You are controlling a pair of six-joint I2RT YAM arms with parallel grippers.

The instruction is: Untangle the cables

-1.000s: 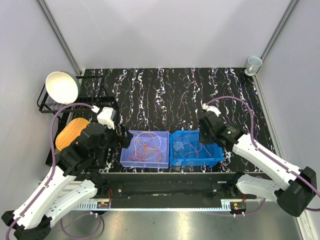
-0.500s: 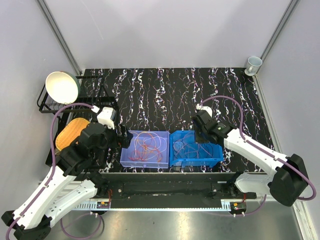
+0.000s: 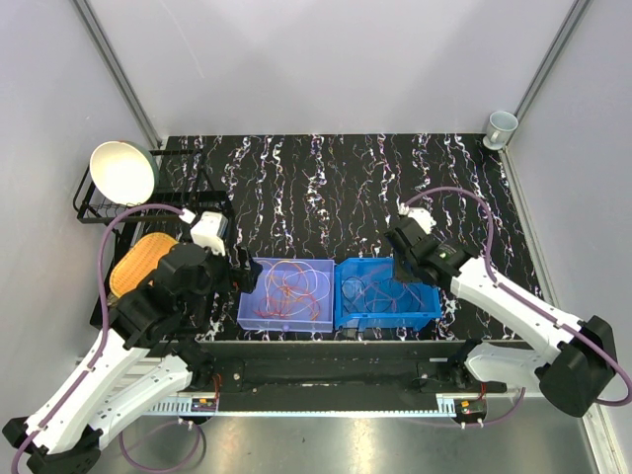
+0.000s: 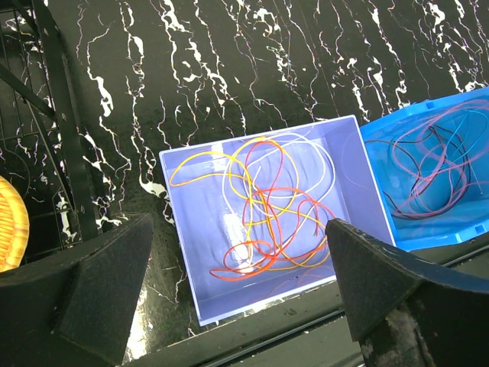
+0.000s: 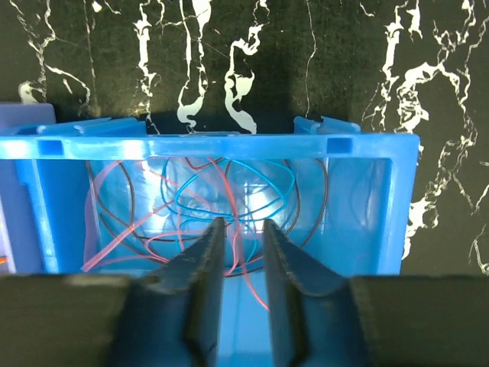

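Left wrist view: cables (image 4: 258, 205) lie looped, tangle stretched across lavender bin (image 4: 200, 256).

no text, label, brand name, number or sign can be read in any of the views.

Grey walls (image 3: 326, 59) enclose a black, white-veined tabletop (image 3: 326, 188).
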